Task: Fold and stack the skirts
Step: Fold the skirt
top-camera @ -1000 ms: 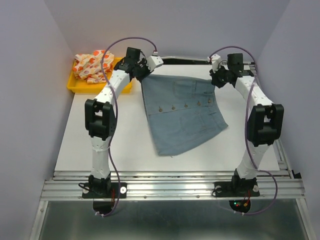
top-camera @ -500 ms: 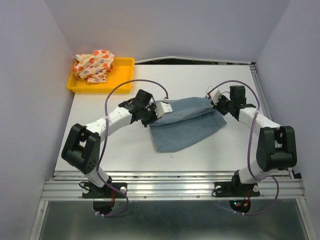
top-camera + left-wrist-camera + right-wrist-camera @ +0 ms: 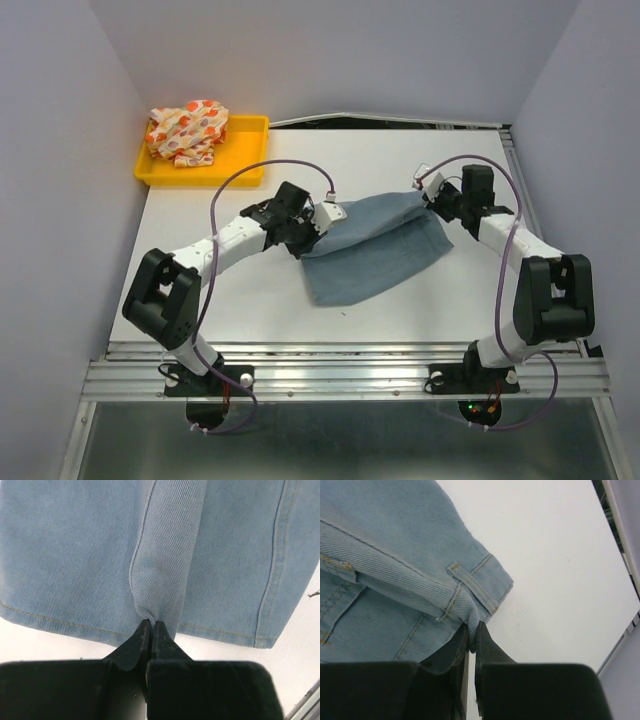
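The light-blue denim skirt (image 3: 375, 248) lies folded over itself on the white table (image 3: 250, 300), mid-right. My left gripper (image 3: 322, 222) is shut on its left edge; in the left wrist view the closed fingertips (image 3: 150, 626) pinch a pleat of denim (image 3: 165, 565). My right gripper (image 3: 432, 198) is shut on the skirt's right corner, and the right wrist view shows the waistband with a belt loop (image 3: 470, 592) clamped between its fingertips (image 3: 473, 630). The white skirt with orange, red and purple spots (image 3: 187, 131) lies crumpled in the yellow tray (image 3: 240, 160) at the back left.
The yellow tray sits at the table's back-left corner. Purple cables loop over both arms. A metal rail (image 3: 340, 370) runs along the table's near edge, and grey walls close in on the left, right and back.
Both arms came down and toward the near side from the back, carrying the skirt's far edge over its front. In the last half second they shifted a little and are still moving.
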Tool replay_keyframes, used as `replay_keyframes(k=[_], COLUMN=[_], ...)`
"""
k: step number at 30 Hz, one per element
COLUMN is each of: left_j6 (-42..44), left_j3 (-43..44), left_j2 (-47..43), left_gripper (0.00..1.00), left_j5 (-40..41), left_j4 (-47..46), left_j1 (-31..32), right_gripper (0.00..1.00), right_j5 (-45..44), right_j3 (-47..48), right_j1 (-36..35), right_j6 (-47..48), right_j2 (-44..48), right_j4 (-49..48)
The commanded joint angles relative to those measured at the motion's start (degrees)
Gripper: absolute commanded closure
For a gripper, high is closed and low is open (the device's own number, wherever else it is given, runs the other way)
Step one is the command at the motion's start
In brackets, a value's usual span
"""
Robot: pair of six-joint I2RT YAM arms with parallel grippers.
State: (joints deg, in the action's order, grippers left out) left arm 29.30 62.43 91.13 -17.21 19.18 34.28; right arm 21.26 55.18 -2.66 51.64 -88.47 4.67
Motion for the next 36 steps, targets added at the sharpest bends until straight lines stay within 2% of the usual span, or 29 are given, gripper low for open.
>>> replay_keyframes(k=[1,10,11,12,13,14,15,18,21,23,26,29,30,31,32,33,36], left_j6=[-1.79,-3.19,-3.46,-3.98,-4.42,-4.77,-5.13,-5.04,-4.07,-3.11,-3.02,-3.90,-4.94,-5.39,-6.00,-7.05,-9.52], left_j3=[3.13,-4.24,-4.86,-5.56,-6.18,-7.58,-8.11,-9.70,-10.75,-9.36,-5.41,-4.08,-3.99,-3.64,-3.20,-2.59,0.05], left_j2=[-7.09,-13.26,-13.17,-13.00,-12.21,-11.34,-10.54,-8.08,-13.32,-15.36,-16.69,-16.08,-15.55,-13.81,-12.57,-9.77,-5.02], left_gripper=[1.00,1.00,1.00,1.00,0.95,0.82,0.73,0.47,0.25,0.21,0.21,0.23,0.25,0.27,0.29,0.32,0.41], left_j5=[-0.80,-0.89,-0.81,-0.54,0.07,0.51,0.51,1.21,1.92,1.48,-0.36,-0.19,0.42,0.86,0.69,-0.09,-1.59], left_j4=[4.81,6.14,5.26,4.47,3.68,2.80,2.01,2.18,2.53,4.36,7.09,5.71,5.00,4.38,3.42,3.15,2.35], left_j1=[0.34,9.56,10.71,11.94,13.95,14.67,15.19,15.11,13.89,13.36,12.83,12.39,12.30,11.69,11.25,10.20,8.88], right_gripper=[0.99,0.99,0.95,0.87,0.77,0.70,0.47,0.01,0.00,0.00,0.00,0.01,0.03,0.06,0.12,0.16,0.25], right_j5=[-0.52,1.24,0.90,0.54,0.19,-0.16,-0.95,-4.10,-4.12,-4.38,-6.40,-7.20,-5.98,-3.87,-1.42,3.04,7.91], right_j3=[1.78,-10.16,-11.66,-12.98,-15.34,-16.49,-17.38,-19.66,-21.07,-21.43,-18.10,-7.66,-4.24,4.06,8.24,11.76,21.97], right_j1=[0.37,2.30,2.83,2.83,2.83,2.83,2.83,2.83,5.80,6.78,8.36,8.37,8.37,8.37,8.37,8.37,7.14], right_j6=[0.92,7.15,8.21,10.04,11.11,12.16,13.39,14.54,18.23,19.11,15.44,3.85,0.34,-1.69,-4.06,-8.18,-12.78], right_j2=[5.93,17.71,18.32,18.33,18.24,18.24,18.33,20.96,26.31,29.22,26.18,19.33,17.30,15.01,12.81,8.53,0.35], right_j4=[-3.17,-2.29,-2.38,-2.29,-2.38,-2.38,-2.38,-2.29,-1.24,-1.41,-1.68,-1.15,3.98,8.38,12.17,18.30,25.79])
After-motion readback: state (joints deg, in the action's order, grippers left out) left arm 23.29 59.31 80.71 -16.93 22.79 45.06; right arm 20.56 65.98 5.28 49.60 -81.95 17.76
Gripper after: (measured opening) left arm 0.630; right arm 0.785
